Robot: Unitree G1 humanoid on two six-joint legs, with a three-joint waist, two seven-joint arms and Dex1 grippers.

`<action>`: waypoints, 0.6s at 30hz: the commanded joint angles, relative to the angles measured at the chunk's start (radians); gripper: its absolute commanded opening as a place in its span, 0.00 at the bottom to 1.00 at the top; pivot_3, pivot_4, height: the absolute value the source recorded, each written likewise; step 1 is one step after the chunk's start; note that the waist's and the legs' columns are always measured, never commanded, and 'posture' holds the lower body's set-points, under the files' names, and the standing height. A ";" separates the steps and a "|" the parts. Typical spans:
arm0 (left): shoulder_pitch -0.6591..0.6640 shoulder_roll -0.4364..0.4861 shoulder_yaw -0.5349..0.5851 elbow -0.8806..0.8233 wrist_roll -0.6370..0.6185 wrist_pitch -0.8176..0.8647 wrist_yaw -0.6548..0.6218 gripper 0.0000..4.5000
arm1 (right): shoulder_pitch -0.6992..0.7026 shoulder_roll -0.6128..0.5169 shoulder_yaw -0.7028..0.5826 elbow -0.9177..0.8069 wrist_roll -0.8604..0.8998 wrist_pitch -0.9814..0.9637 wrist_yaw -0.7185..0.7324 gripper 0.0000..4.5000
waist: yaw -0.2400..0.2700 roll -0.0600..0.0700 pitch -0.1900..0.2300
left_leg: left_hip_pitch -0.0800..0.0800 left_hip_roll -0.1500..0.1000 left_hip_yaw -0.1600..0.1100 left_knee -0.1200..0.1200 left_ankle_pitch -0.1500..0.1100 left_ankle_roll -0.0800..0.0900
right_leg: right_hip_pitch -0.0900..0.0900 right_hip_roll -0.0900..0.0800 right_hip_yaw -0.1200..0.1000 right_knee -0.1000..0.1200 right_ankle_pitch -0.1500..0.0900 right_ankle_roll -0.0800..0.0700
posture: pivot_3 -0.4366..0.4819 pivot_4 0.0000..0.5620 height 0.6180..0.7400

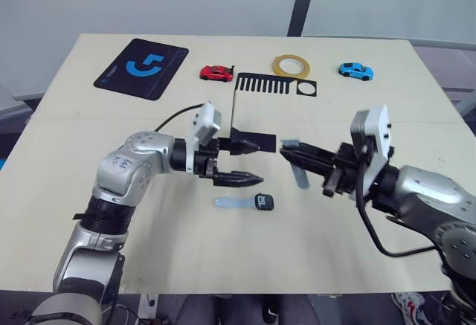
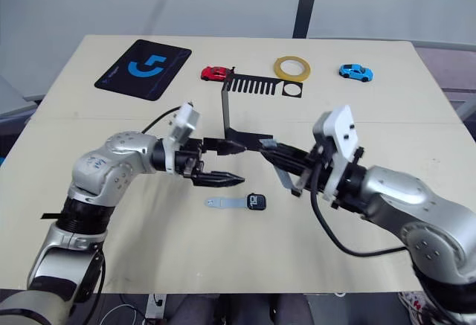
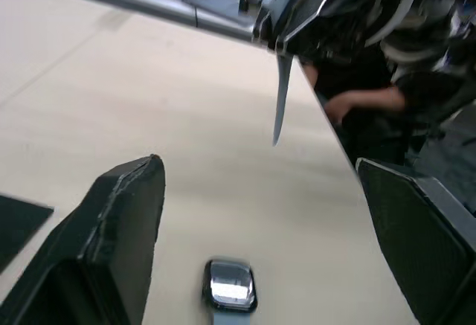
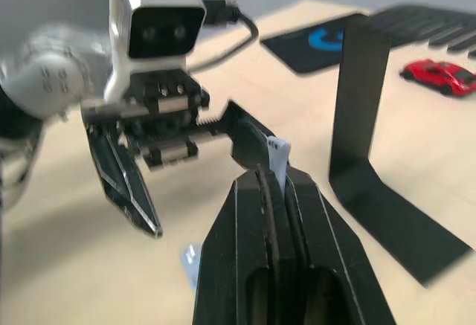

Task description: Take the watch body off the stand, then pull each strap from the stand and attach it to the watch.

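R gripper (image 1: 291,149) pinched on loose strap (image 1: 299,175); strap hangs down, its upper end sticking out past fingertips. L gripper (image 1: 251,162) wide open, empty, above watch body (image 1: 264,201) on table (image 1: 387,109), first strap (image 1: 232,203) attached. Stand (image 1: 245,109) upright behind; base partly hidden by L gripper.

Head stereo pair downward over table (image 1: 416,117) — wrist cameras close-in

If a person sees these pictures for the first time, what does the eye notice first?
The two black grippers meet at the table's middle: the right gripper pinches a pale strap that hangs down, facing the open left gripper. Below them lies the watch body with one strap attached; behind stands the stand.
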 commanded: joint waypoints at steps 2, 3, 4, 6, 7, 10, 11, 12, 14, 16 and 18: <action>0.042 0.005 -0.066 -0.030 0.113 -0.098 0.022 0.99 | 0.111 -0.092 -0.073 -0.117 -0.176 -0.103 0.087 0.00 | 0.002 0.000 0.000 | 0.000 0.000 0.000 0.000 0.000 0.000 | 0.000 0.000 0.000 -0.001 0.000 0.000 | 0.48 0.27 0.93; 0.056 0.001 -0.082 -0.032 0.136 -0.117 0.030 0.99 | 0.150 -0.110 -0.081 -0.139 -0.224 -0.129 0.106 0.00 | 0.003 0.000 0.000 | 0.000 0.000 0.000 0.000 0.000 0.000 | 0.000 0.000 0.000 -0.001 0.000 0.000 | 0.48 0.27 0.93; 0.067 -0.004 -0.096 -0.032 0.157 -0.132 0.037 0.99 | 0.189 -0.122 -0.086 -0.158 -0.266 -0.155 0.123 0.00 | 0.002 0.000 0.000 | 0.000 0.000 0.000 0.000 0.000 0.000 | 0.000 0.000 0.000 -0.001 0.000 0.000 | 0.48 0.27 0.93; 0.083 -0.013 -0.124 -0.028 0.203 -0.163 0.058 0.99 | 0.260 -0.132 -0.096 -0.190 -0.336 -0.201 0.152 0.00 | 0.003 0.000 0.000 | 0.000 0.000 0.000 0.000 0.000 0.000 | 0.000 0.000 0.000 -0.001 0.000 0.000 | 0.48 0.27 0.93; 0.090 -0.018 -0.135 -0.023 0.224 -0.180 0.069 0.99 | 0.292 -0.133 -0.100 -0.203 -0.365 -0.222 0.164 0.00 | 0.003 0.000 0.000 | 0.000 0.000 0.000 0.000 0.000 0.000 | 0.000 0.000 0.000 -0.001 0.000 0.000 | 0.48 0.27 0.93; 0.110 -0.043 -0.165 -0.007 0.276 -0.223 0.096 0.99 | 0.386 -0.130 -0.110 -0.223 -0.451 -0.278 0.200 0.00 | 0.003 0.000 0.000 | 0.000 0.000 0.000 0.001 0.000 0.000 | 0.001 0.000 0.000 -0.001 0.000 0.000 | 0.48 0.27 0.93; 0.113 -0.052 -0.172 -0.001 0.289 -0.233 0.103 0.99 | 0.405 -0.125 -0.115 -0.223 -0.465 -0.288 0.206 0.00 | 0.003 0.000 0.000 | 0.000 0.000 0.000 0.001 0.000 0.000 | 0.001 0.000 0.000 -0.001 0.000 0.001 | 0.48 0.27 0.93; 0.115 -0.065 -0.178 0.006 0.306 -0.238 0.121 0.99 | 0.422 -0.118 -0.126 -0.222 -0.473 -0.291 0.211 0.00 | 0.004 0.000 0.000 | 0.000 0.000 0.000 0.001 0.000 0.000 | 0.001 0.000 0.000 -0.001 0.000 0.001 | 0.48 0.27 0.93; 0.114 -0.086 -0.187 0.019 0.333 -0.251 0.147 0.99 | 0.441 -0.110 -0.143 -0.220 -0.481 -0.298 0.217 0.00 | 0.004 0.000 0.000 | 0.000 0.000 0.000 0.001 0.000 0.000 | 0.001 0.000 0.000 -0.001 0.000 0.001 | 0.48 0.27 0.93; 0.118 -0.094 -0.211 0.039 0.369 -0.277 0.152 0.99 | 0.450 -0.102 -0.151 -0.220 -0.484 -0.300 0.220 0.00 | 0.004 -0.001 0.000 | 0.000 0.000 0.000 0.001 0.000 0.000 | 0.001 0.000 0.000 -0.001 0.000 0.001 | 0.48 0.27 0.93; 0.123 -0.104 -0.224 0.052 0.389 -0.291 0.155 0.99 | 0.453 -0.094 -0.151 -0.222 -0.481 -0.296 0.218 0.00 | 0.003 -0.001 0.000 | 0.001 0.000 0.000 0.001 0.000 0.000 | 0.001 0.000 0.000 -0.001 0.000 0.001 | 0.48 0.27 0.93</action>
